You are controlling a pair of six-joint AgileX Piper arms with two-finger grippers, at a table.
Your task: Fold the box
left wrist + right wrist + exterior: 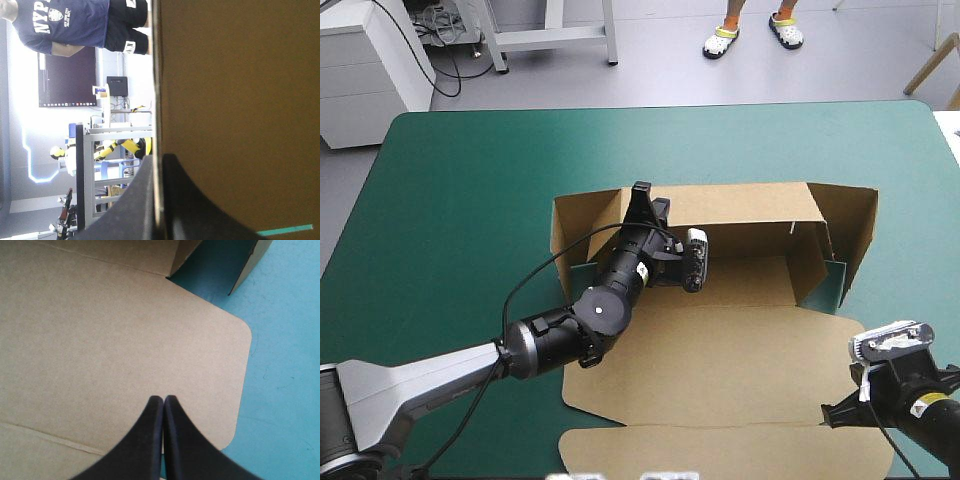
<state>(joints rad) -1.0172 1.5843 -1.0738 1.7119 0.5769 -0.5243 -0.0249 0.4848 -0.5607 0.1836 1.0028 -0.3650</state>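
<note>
**A:** As the table is looked down on from above, where is the box [740, 340] found?

**B:** It is laid on the teal-green cover [460, 200], right of the middle. Its far wall is raised, a side wall is stood up at the right end, and the lid is spread flat toward the table's near edge.

**A:** How is the left gripper [641, 192] set?

**B:** It is placed at the top edge of the far wall, toward that wall's left end. In the left wrist view its black fingers [135, 200] are seen all but closed, with the edge of the brown board clamped between them.

**A:** And the right gripper [163, 399]?

**B:** Its fingers are pressed together into one point, and nothing is held. It is hung over the flat lid, near the lid's rounded right corner, beside which bare cover is seen. Whether the board is touched by the tips cannot be told.
</note>
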